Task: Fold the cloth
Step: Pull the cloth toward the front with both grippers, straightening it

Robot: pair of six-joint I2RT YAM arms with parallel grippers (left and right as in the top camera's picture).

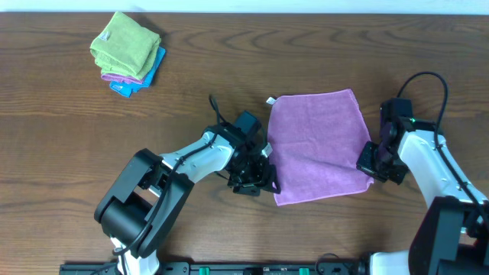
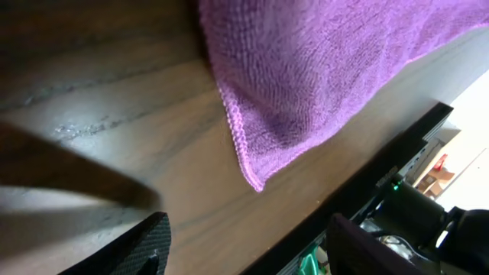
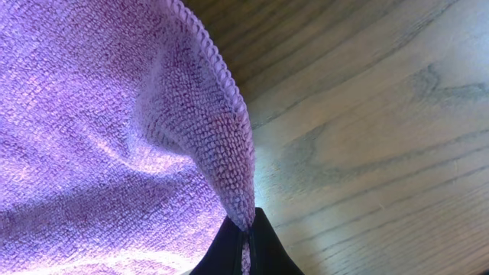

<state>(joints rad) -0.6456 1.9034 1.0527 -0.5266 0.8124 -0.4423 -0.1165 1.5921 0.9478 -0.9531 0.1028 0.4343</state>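
Observation:
A purple cloth (image 1: 317, 145) lies spread on the wooden table between the two arms. My right gripper (image 1: 372, 163) is shut on the cloth's near right edge; in the right wrist view the cloth (image 3: 114, 130) rises in a pinched fold into the closed jaws (image 3: 246, 241). My left gripper (image 1: 256, 179) is open and empty at the cloth's near left corner. In the left wrist view that corner (image 2: 256, 179) lies flat on the wood, a little ahead of the open fingers (image 2: 244, 244).
A stack of folded cloths, green on top (image 1: 126, 52), sits at the far left of the table. The table's front edge and a black rail with electronics (image 2: 397, 206) show behind the left gripper.

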